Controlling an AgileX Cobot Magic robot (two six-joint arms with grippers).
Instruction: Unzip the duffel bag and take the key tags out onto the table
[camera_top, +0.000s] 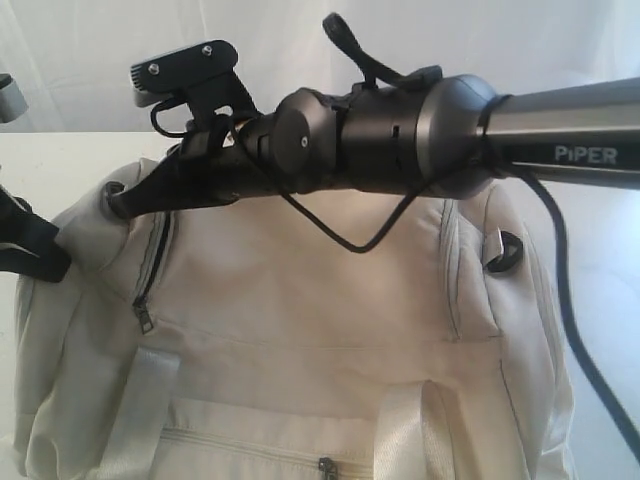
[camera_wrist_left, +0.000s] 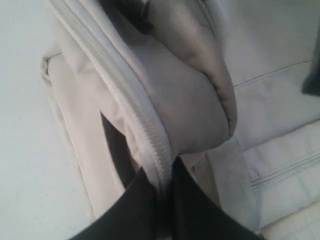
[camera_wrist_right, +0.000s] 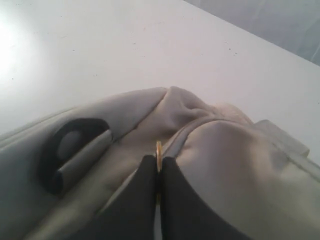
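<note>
Clamping the cream fabric duffel bag (camera_top: 300, 290) in left claw (camera_wrist_left: 160, 177), its gold pull tab (camera_wrist_right: 158, 149) in right claw (camera_wrist_right: 158, 164), we should unzip next.

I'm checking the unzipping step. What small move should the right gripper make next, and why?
Probably draw the right gripper back along its zipper line. It is shut on the small gold zipper pull at one end of the duffel bag, and the left gripper pinches a closed zipper seam, bracing the bag.
</note>
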